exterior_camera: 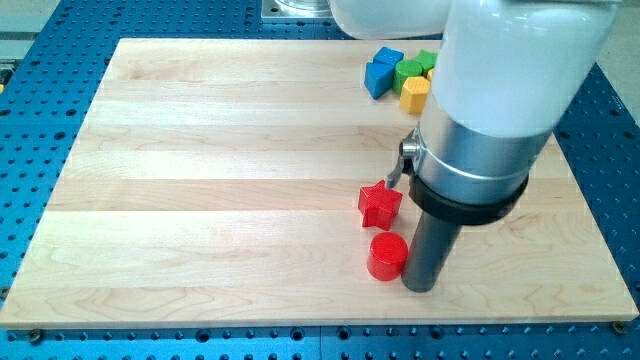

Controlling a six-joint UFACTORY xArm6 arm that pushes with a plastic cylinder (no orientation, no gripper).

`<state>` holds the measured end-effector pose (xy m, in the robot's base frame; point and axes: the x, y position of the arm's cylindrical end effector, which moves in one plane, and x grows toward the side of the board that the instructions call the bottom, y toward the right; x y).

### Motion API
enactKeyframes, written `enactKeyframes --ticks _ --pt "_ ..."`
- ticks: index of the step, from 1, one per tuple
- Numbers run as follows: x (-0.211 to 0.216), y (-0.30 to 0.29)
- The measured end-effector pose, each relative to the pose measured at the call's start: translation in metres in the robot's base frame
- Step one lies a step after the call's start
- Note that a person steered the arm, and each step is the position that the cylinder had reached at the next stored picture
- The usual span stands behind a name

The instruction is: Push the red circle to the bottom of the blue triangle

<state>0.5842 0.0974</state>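
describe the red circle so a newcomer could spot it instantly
Start at the wooden board and look along its bottom edge, right of centre, where the dark rod comes down. The red circle sits just left of my tip. Unlike the red star right above it, it is a smooth round puck.

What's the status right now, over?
My tip touching red circle, on its right. Blue triangle far off, top of view. Red star just above circle, in the path.

I count two red blocks, a red star point(380, 204) and a red circle point(387, 256), plus two blue blocks point(382, 71), two green blocks point(413, 68) and two yellow blocks point(414, 94).
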Motion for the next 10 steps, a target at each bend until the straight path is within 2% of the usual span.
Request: enactKeyframes --ticks 1,2,3,4,5,6,7,8,9,10 --pt "-0.018 -0.022" --pt "-0.036 -0.074" --pt "0.007 -0.117" --pt "-0.01 -0.133" --pt "-0.09 -0.087" --pt "-0.097 -0.069" --pt "-0.023 -0.082" --pt "-0.048 -0.121" --pt "-0.102 -0.139" --pt "-0.123 -0.151"
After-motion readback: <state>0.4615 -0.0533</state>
